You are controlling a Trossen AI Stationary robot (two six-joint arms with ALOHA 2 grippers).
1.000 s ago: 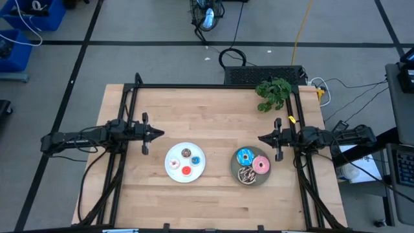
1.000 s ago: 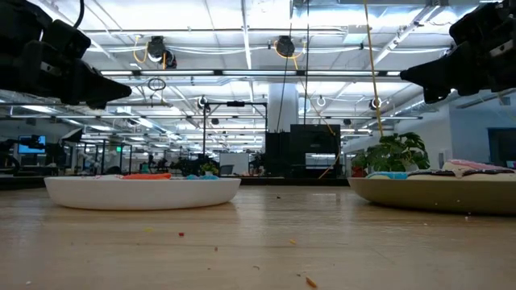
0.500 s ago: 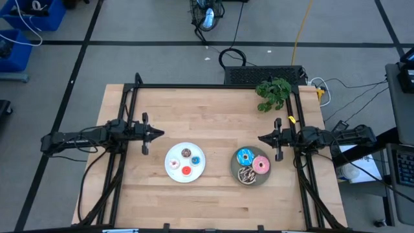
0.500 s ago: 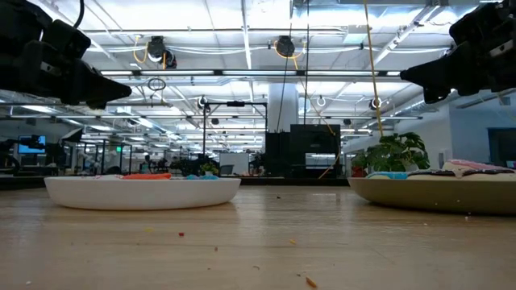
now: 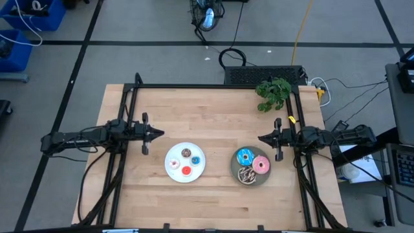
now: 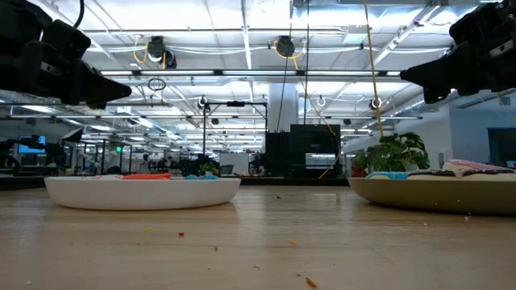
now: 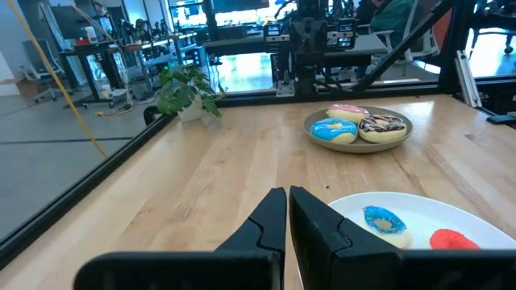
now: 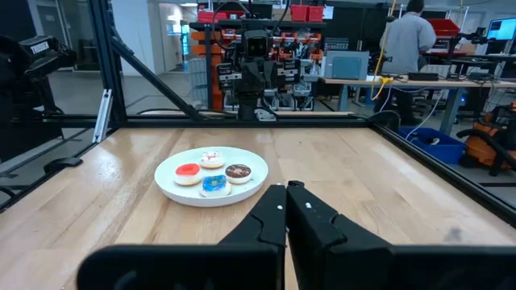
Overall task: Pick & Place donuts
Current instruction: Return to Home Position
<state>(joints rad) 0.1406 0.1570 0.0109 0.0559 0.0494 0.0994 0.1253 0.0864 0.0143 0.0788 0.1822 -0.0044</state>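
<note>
A white plate (image 5: 174,154) holds tiny donuts: brown (image 5: 186,153), blue (image 5: 195,160), red (image 5: 186,171) and a pale one (image 5: 173,163). A grey plate (image 5: 235,167) carries the larger blue donut (image 5: 244,156), the pink one (image 5: 261,164) and the dark brown drizzled one (image 5: 246,175). My left gripper (image 5: 160,134) hovers shut, above the table to the left of the white plate. My right gripper (image 5: 260,138) hovers shut beyond the grey plate's far right side. In the right wrist view the white plate (image 8: 165,184) lies ahead of the shut fingers (image 8: 285,189).
A potted green plant (image 5: 273,92) stands at the far right corner of the table. Black frame rails (image 5: 213,86) run along the far, left and right edges. Bare wood (image 5: 207,116) lies between the plates and the far rail, and more toward the near edge.
</note>
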